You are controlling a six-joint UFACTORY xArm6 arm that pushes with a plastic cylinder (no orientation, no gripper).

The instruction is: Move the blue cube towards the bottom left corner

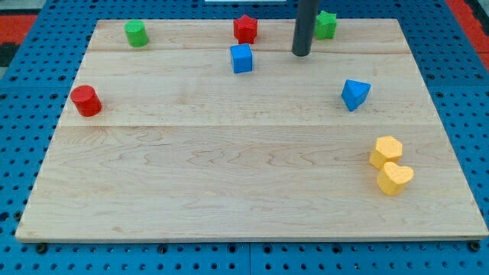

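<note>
tip (301, 54) bare rod, no jaws, holding nothing | right of blue cube (241, 58), apart | risk: off-centre push spins cube toward red star (245, 28)

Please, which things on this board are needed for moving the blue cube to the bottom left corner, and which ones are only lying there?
For the job:
blue cube
my tip, to the view's right of the cube, not touching it

Only lying about:
red star
green star
green cylinder
red cylinder
blue triangular block
two yellow blocks
</note>
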